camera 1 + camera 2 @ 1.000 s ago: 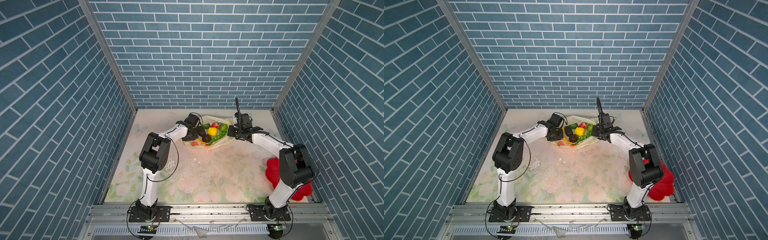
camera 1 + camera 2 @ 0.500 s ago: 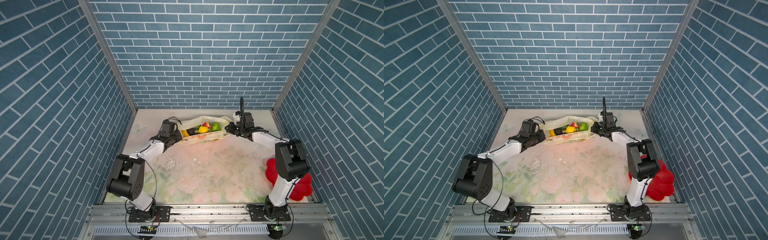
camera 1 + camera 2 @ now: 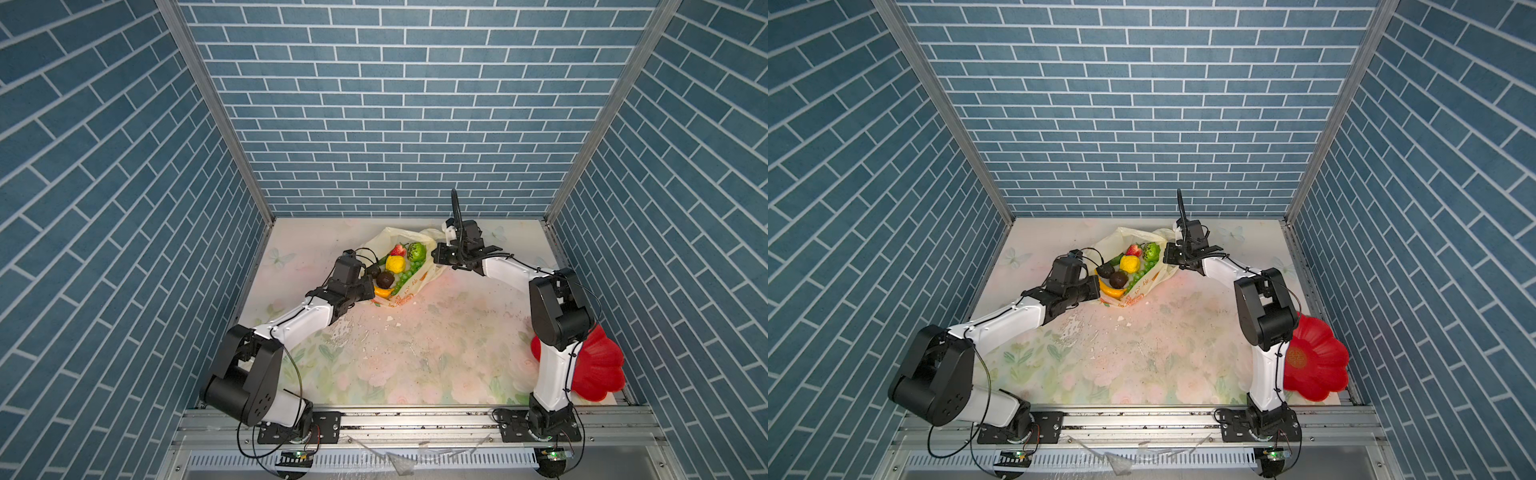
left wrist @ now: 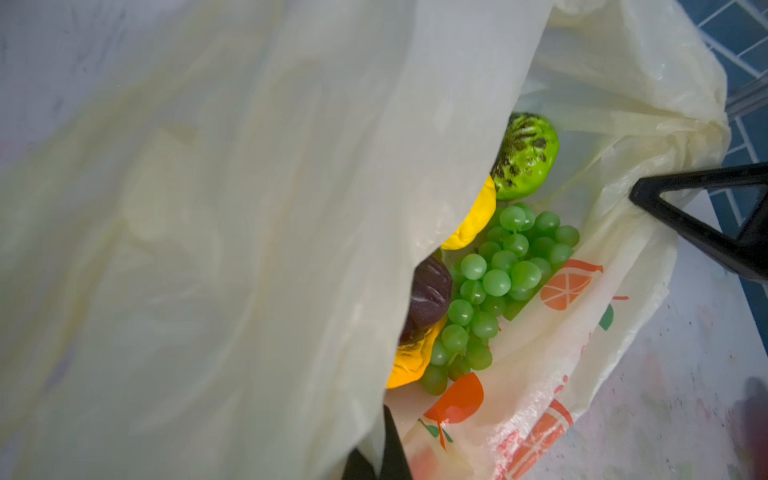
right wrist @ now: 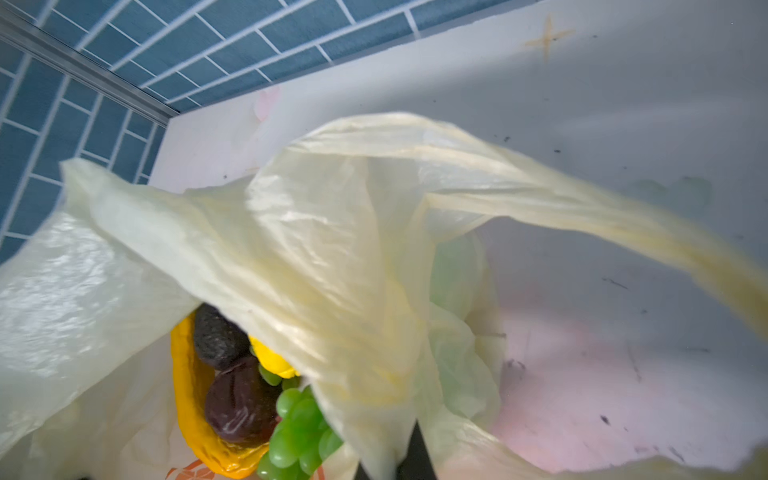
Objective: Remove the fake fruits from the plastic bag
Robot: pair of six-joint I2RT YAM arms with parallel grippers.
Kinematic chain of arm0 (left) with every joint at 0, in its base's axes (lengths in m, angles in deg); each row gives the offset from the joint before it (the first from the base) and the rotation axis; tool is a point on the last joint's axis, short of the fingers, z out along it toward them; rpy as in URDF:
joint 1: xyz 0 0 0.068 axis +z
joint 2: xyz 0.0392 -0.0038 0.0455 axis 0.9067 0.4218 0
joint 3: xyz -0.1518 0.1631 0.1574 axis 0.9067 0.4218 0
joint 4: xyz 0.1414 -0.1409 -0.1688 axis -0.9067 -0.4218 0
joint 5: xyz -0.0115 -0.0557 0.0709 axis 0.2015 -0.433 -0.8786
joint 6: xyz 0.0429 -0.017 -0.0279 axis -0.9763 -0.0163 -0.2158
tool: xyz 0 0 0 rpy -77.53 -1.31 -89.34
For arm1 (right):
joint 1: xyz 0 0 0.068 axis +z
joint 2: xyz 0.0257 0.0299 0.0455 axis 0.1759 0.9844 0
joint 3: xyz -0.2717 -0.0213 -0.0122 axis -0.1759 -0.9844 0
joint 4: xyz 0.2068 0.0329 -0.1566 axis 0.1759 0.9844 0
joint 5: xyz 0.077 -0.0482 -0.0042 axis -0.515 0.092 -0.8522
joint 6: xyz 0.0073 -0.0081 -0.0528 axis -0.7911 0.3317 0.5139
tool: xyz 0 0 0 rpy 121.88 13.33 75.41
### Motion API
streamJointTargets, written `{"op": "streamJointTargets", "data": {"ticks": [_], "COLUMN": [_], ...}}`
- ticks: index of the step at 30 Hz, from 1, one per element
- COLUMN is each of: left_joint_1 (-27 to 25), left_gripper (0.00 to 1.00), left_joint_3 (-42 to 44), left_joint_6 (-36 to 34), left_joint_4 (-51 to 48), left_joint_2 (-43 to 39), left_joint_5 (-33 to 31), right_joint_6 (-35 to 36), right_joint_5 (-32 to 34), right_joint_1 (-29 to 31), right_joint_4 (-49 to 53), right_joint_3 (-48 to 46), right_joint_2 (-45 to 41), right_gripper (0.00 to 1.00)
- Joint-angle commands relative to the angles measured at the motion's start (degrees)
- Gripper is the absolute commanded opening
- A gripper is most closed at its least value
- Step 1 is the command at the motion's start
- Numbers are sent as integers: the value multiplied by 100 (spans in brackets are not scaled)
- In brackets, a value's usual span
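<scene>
Fruits in bag (mouth wide)

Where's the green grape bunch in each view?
Top view: grape bunch in the open plastic bag, right of the dark brown fruit.
Top view: same place.
Left wrist: in the bag mouth, between the dark fruit and an orange-slice print.
Right wrist: beside the dark fruit, partly under bag film.
Shared landmark: that dark brown fruit.

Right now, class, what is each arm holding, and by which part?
The plastic bag: left jaws pinch its mouth's near-left edge, right jaws the far-right edge. The fake fruits lie inside, unheld.
</scene>
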Motion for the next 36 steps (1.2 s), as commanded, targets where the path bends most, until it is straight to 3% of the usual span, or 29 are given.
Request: {"op": "streamJointTargets", "data": {"ticks": [1, 8, 13, 23, 26, 33, 36], "left_joint_1": [0, -51, 37, 1209, 1304, 911, 872], "left_gripper": [0, 0, 0, 0, 0, 0, 0], "left_joint_3": [59, -116, -156, -288, -329, 35, 199], "left_joint_6": [-151, -201, -82, 172, 11, -127, -145], "left_joint_4": [86, 2, -191, 32, -76, 14, 144], "left_joint_2": [170, 327, 371, 508, 333, 213, 219], "left_joint_5": [14, -113, -442, -131, -163, 73, 217], "right_joint_6": [354, 339, 440, 462, 479, 488, 504], "right_joint_5": [476, 894, 1073, 774, 779, 1106, 1035], "right_joint_1": [-51, -48, -18, 298, 391, 388, 357], "right_joint_4": [511, 936, 1244, 1528, 1738, 1726, 1706], "right_joint_3": [-288, -241, 97, 1858, 2340, 1755, 1415], "right_joint_2": [-313, -373, 47, 1161, 1364, 906, 588], "right_gripper": [0, 0, 0, 0, 0, 0, 14]}}
